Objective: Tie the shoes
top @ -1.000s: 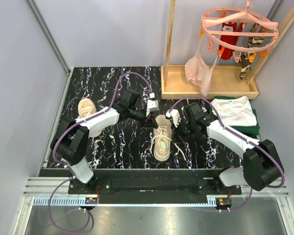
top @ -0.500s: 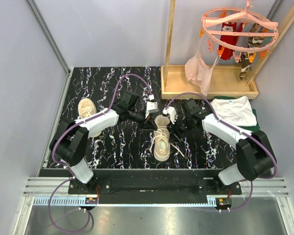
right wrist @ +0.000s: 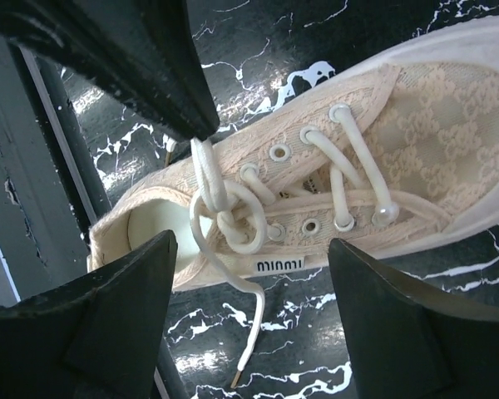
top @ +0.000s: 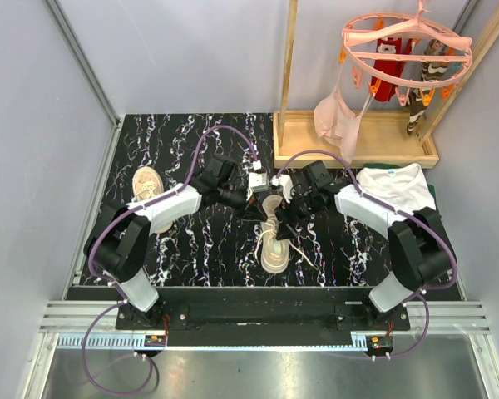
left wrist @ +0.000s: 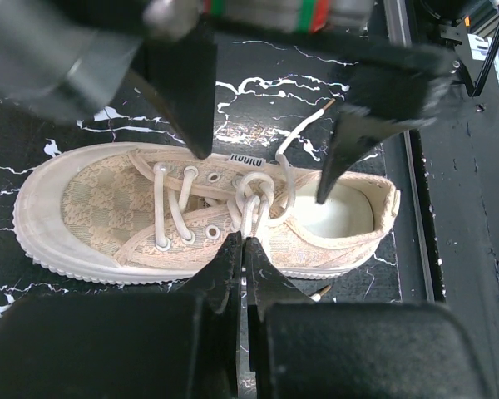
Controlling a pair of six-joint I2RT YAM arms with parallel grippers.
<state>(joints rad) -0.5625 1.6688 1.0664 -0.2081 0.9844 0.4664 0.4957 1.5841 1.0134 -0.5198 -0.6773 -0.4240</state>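
Observation:
One beige shoe [top: 274, 241] lies mid-table with its heel toward the arms; its white lace [right wrist: 233, 216] is crossed into a loose knot over the upper eyelets. My left gripper [left wrist: 243, 243] is shut on a strand of that lace at the shoe's side. My right gripper [right wrist: 251, 249] stands open astride the shoe's near side with nothing between its fingers [right wrist: 125, 307]. A free lace end [right wrist: 254, 332] trails onto the black marble table [top: 208, 249]. The other shoe [top: 150, 193] lies at the left, beside my left arm.
A wooden rack base [top: 358, 137] stands at the back right, with a pink ring hanger [top: 403, 41] of small clothes above it. Folded white and green cloth [top: 397, 187] lies by my right arm. Grey walls enclose the table.
My right gripper has opened, let go of the lace and moved left over the shoe. My left gripper has stayed shut on its strand and has hardly moved.

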